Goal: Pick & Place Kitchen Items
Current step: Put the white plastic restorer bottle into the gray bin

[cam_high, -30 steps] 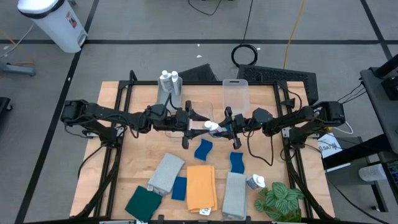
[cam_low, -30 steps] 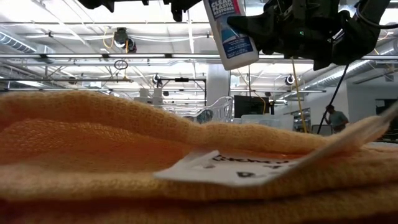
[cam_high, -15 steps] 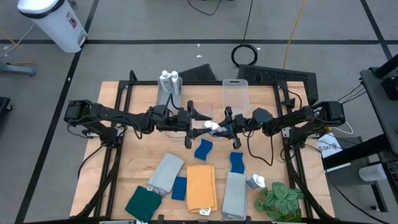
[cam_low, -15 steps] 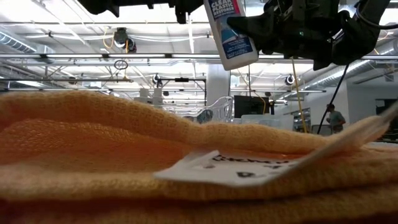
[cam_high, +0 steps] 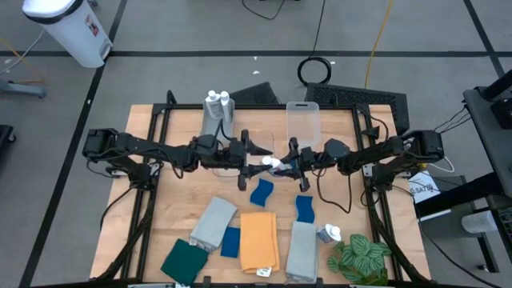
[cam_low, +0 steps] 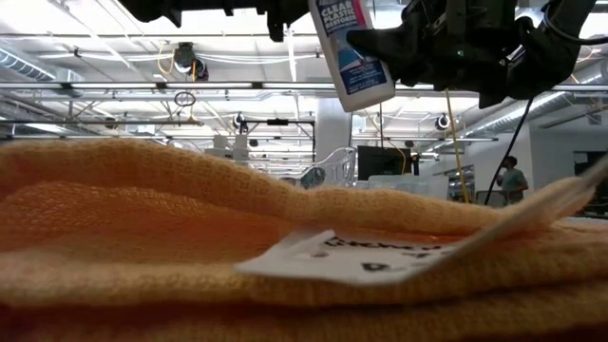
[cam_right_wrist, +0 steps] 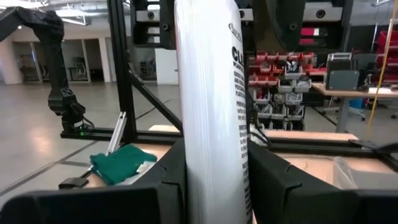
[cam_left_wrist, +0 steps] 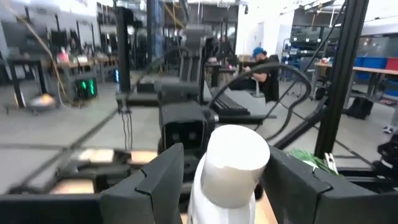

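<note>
White plastic item: small white bottle, held in the air above the middle of the tabletop, between the two arms.
Right end effector: closed on the bottle's body; its wrist view shows the bottle upright between both fingers and touching them.
Left end effector: fingers spread to either side of the bottle's cap end; I cannot tell whether they touch it. It reads as open.
Step in hand: looks like a hand-over from the right arm to the left, judged from both end effectors meeting at one bottle.
Handling: likely light and stiff, with a smooth, glossy label that could slip under a weak pinch. The low view shows it hanging slightly tilted.
Where to hold: across the round body just below the cap, pads flat on opposite sides, leaving the lower body to the other arm.
Risk: release before the second grip is firm would drop it onto the blue sponge just below.
Other items: two bottles at the far edge; cloths, grey and orange among them, at the near edge.
</note>
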### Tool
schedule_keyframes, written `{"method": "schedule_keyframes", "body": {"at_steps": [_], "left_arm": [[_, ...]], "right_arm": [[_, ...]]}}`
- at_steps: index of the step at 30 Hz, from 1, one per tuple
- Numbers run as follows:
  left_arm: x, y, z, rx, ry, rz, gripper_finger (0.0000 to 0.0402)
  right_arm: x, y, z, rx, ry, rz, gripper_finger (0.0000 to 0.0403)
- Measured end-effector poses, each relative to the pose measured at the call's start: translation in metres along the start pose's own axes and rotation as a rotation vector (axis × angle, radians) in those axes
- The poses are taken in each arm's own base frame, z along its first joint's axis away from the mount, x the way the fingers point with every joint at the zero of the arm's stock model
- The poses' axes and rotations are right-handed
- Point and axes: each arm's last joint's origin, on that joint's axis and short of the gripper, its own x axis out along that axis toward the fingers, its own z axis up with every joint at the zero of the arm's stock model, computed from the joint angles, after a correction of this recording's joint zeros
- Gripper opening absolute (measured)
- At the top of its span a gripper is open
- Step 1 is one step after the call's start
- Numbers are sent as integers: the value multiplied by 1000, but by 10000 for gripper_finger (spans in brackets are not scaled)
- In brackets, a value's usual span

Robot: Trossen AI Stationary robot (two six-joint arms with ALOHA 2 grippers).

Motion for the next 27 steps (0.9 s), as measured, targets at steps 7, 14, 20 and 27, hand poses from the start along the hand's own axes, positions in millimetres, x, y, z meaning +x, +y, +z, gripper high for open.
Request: {"method": "schedule_keyframes", "body": {"at_steps": [7, 14, 20, 27], "left_arm": [[-6, 6, 13, -86, 204, 49, 207], [-9, 4, 19, -93, 512, 144, 207], [-11, -4, 15, -54, 560, 116, 207], [-18, -6, 16, -44, 605, 118, 207]], "right_arm": [[19, -10, 0, 117, 202, -30, 96], [27, -9, 0, 109, 315, -22, 96], [28, -8, 0, 107, 310, -16, 96], [27, -8, 3, 103, 309, -13, 96]]}}
